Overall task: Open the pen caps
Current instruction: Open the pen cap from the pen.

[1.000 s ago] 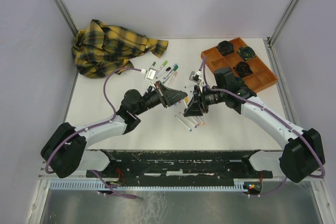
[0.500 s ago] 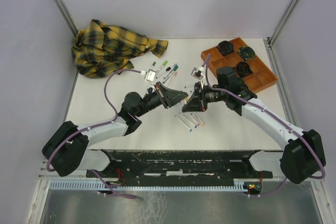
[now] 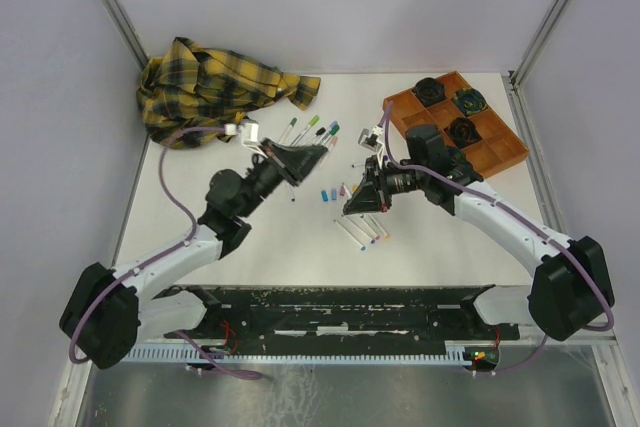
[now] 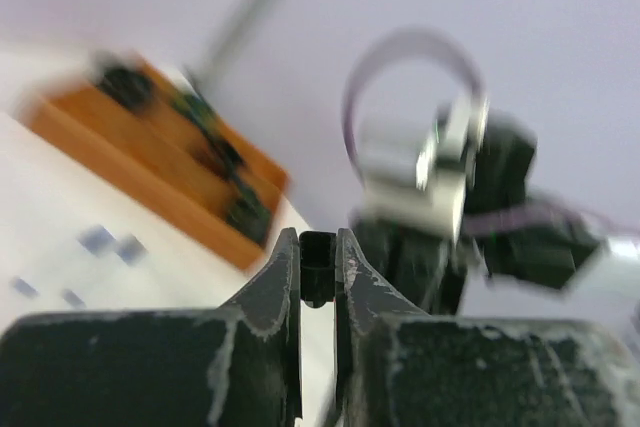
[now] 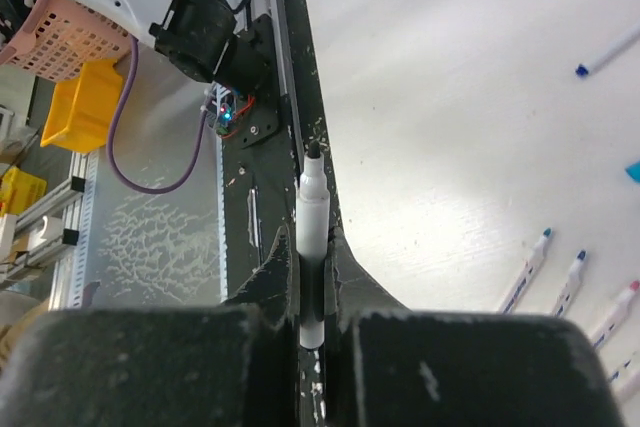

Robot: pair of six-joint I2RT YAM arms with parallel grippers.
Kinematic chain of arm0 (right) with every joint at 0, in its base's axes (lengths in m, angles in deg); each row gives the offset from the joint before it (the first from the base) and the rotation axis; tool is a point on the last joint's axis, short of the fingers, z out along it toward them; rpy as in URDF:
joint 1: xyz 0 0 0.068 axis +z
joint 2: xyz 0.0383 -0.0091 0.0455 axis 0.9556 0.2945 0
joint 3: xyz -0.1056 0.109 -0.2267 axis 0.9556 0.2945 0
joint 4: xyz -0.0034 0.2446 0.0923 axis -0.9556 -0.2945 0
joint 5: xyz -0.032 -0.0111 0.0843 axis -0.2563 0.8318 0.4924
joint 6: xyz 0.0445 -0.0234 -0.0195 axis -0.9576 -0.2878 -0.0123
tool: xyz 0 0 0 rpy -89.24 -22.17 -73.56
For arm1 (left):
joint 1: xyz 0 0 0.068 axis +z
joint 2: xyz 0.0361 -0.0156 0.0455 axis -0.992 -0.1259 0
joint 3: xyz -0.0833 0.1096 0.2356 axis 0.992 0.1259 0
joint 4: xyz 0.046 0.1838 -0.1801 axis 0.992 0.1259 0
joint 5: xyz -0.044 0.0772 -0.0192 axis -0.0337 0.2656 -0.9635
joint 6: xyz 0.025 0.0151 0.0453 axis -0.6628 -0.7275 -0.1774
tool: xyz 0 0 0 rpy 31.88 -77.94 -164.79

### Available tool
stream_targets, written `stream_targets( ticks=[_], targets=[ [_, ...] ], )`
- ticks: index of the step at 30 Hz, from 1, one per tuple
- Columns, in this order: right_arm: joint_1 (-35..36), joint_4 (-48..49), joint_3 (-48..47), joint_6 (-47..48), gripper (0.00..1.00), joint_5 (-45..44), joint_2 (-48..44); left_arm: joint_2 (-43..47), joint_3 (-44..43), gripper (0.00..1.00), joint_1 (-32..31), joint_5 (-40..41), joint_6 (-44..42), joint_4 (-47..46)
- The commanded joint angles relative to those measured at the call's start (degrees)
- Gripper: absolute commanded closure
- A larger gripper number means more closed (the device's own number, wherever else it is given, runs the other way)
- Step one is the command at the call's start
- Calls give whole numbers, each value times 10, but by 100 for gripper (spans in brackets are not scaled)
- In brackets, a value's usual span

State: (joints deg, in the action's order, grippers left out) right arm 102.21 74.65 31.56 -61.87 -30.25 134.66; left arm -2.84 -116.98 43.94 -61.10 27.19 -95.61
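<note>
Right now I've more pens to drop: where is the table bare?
Bare: the far strip between plaid cloth and orange tray, and the near strip between uncapped pens and black front rail. Crowded: centre, around loose caps.

Yellow-and-black plaid cloth (image 3: 210, 87), orange tray (image 3: 492, 154), white pen (image 5: 311, 222) with black tip, black cap (image 4: 317, 267)

Pale lilac walls (image 3: 330, 7) close in the white table (image 3: 290, 237) from 9 round to 3 o'clock, evenly lit. Metal posts (image 3: 111, 7) stand at 11 and 1; black rail (image 3: 340, 309) at 6.
</note>
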Motion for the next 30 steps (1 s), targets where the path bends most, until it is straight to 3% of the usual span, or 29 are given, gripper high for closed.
stream_targets(
  ticks=[1,9,13,20,30],
  targets=[
    [-12,-58,-8,28,100,5,8,58,-63,97,73,127,-97,-12],
    [-12,-147,-45,105,100,-48,27,78,-87,97,97,146,-112,14],
    [-12,-241,-84,171,100,-155,35,88,-56,97,97,153,-87,53],
    [-13,-316,-119,249,100,-355,57,70,24,97,97,127,-19,63],
    [-16,-358,-156,229,97,-519,199,19,68,97,97,58,50,66]
  ],
)
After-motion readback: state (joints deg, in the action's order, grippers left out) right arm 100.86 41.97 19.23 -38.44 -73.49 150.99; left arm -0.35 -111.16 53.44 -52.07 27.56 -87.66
